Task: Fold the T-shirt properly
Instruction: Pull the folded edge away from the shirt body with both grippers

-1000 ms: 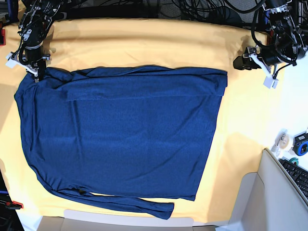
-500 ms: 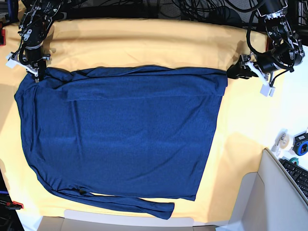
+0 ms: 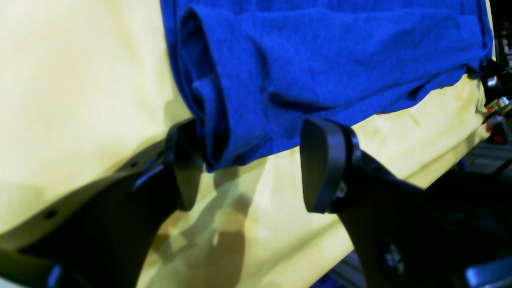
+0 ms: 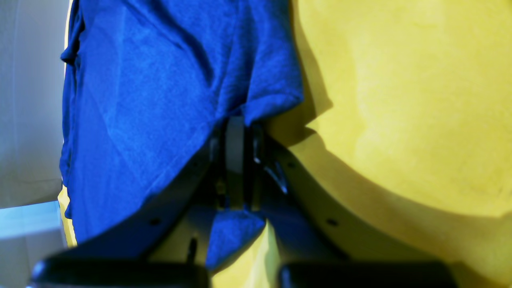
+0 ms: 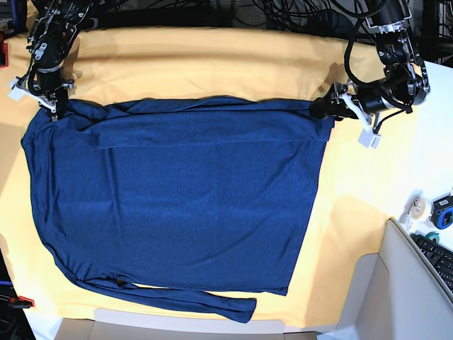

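At the far left of the base view the right gripper (image 5: 54,108) stands over the far-left corner of the shirt (image 5: 177,205); its wrist view shows the fingers (image 4: 236,160) pressed together with a fold of blue cloth pinched between them, a small tail of fabric hanging out on the near side of the pinch. From that corner the shirt spreads flat across the yellow cloth (image 5: 212,64), filling most of the middle of the table. A band along its far edge is folded over onto the body, and one sleeve lies along the near edge, its cuff pointing right. The left side curves outward to the table's left edge. At the far right corner of the shirt sits the left gripper (image 5: 324,108), raised above the table, its jaws part open. In the left wrist view the shirt's folded corner (image 3: 240,132) lies between the two pads (image 3: 320,164), with one finger right against the hem and the other just beside the fabric edge, not closed on it.
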### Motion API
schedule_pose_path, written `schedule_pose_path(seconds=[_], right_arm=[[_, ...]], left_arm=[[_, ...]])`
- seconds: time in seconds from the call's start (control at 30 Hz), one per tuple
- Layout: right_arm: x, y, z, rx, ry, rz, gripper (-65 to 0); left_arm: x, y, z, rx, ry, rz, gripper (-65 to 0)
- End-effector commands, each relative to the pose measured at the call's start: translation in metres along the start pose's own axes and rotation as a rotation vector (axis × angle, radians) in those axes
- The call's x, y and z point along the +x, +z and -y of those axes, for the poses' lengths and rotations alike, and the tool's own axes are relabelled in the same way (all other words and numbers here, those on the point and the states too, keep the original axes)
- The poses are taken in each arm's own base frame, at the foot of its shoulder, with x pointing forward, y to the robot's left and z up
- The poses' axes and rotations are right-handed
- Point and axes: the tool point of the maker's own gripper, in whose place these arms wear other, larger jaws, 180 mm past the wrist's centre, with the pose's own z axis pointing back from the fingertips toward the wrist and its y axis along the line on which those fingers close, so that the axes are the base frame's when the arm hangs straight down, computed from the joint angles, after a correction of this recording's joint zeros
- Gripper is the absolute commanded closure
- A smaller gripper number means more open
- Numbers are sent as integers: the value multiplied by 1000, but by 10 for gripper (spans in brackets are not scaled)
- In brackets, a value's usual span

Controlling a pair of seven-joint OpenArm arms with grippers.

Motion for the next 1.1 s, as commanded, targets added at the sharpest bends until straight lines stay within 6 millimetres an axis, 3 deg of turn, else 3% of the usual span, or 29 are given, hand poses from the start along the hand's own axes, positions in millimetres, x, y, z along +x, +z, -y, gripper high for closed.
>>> schedule_pose_path(seconds=[0.0,0.37,0.5,0.6,0.83,0.9,1.07], right_arm=[[-24,-2,-5,26,-71,-92,-2],[-24,-1,-4,27,-73,-93,0],[-24,-1,-4,26,-72,-94,0],[-24,0,-4,26,-66,-92,0],[-32,6,3,10,-54,-155,0],[-38,7,1,17,-53,-193,0],[-33,13,-15,54,-23,-183,0]], left_arm=[[6,3,2,-1,-15,10,-370],[18,1,6,-11,-26,32,-345],[18,1,6,-11,-26,32,-185],[18,1,5,-10,-25,30,-4],[15,2,3,-5,-25,23,0],[14,3,3,-4,-26,22,0],[14,3,3,-5,-26,24,0]])
